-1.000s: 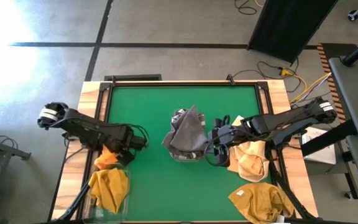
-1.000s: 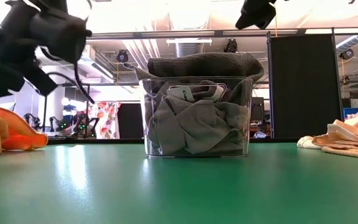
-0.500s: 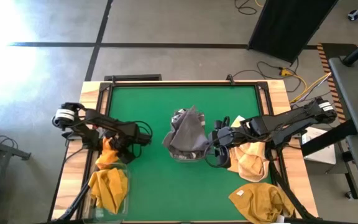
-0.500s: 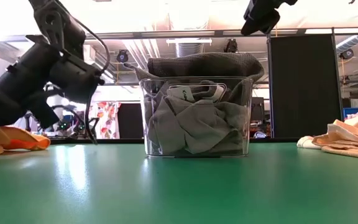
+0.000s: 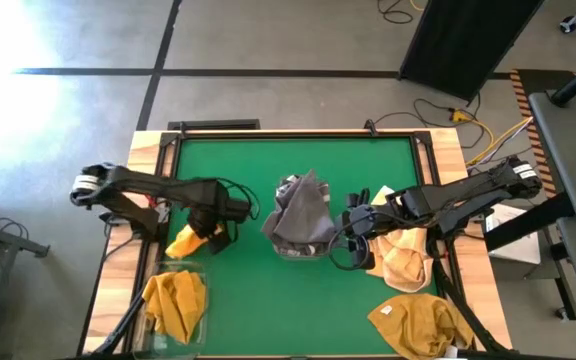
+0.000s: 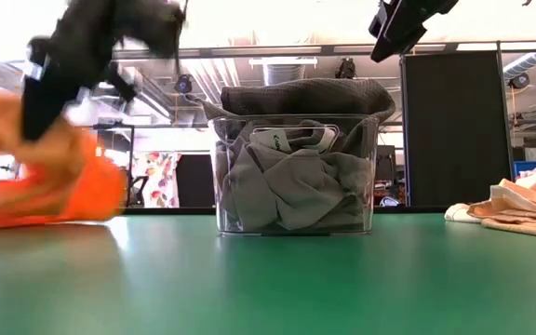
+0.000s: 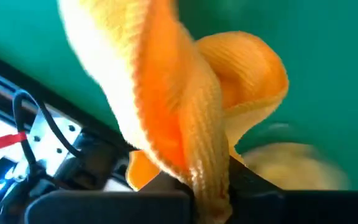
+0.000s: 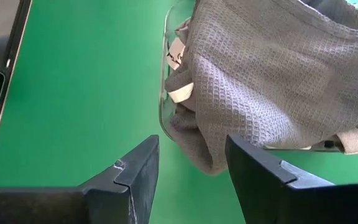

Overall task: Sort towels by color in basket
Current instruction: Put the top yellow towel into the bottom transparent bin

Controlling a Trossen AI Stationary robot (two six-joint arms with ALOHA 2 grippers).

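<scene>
- My left gripper (image 5: 211, 232) was clamped tight on an orange towel (image 5: 190, 240), on the left side of the clear basket (image 5: 300, 243) that stood mid-table; in the left wrist view the cloth (image 7: 185, 118) bunched up out of my closed fingers over the green table (image 7: 328, 74).
- In the low view that orange towel (image 6: 49, 181) hung left of the basket (image 6: 294, 172), blurred, with my left arm above it.
- My right gripper (image 5: 346, 245) was just on the right side of the basket, lifted above the table; its fingers (image 8: 129, 180) stood apart with nothing between them, pointing toward the basket's near wall.
- Grey towels (image 5: 303, 212) filled the basket and one draped over its rim; in the right wrist view the waffle-weave grey cloth (image 8: 272, 81) spilled over the clear edge (image 8: 164, 93).
- A pale yellow towel (image 5: 404, 256) lay on the table right of the basket, partly under my right arm.
- A mustard towel (image 5: 423, 322) lay farther from the basket, at the table's front right corner.
- Another mustard towel (image 5: 174, 302) sat in a second clear basket (image 5: 200, 272) at the front left corner, well apart from the middle basket.
</scene>
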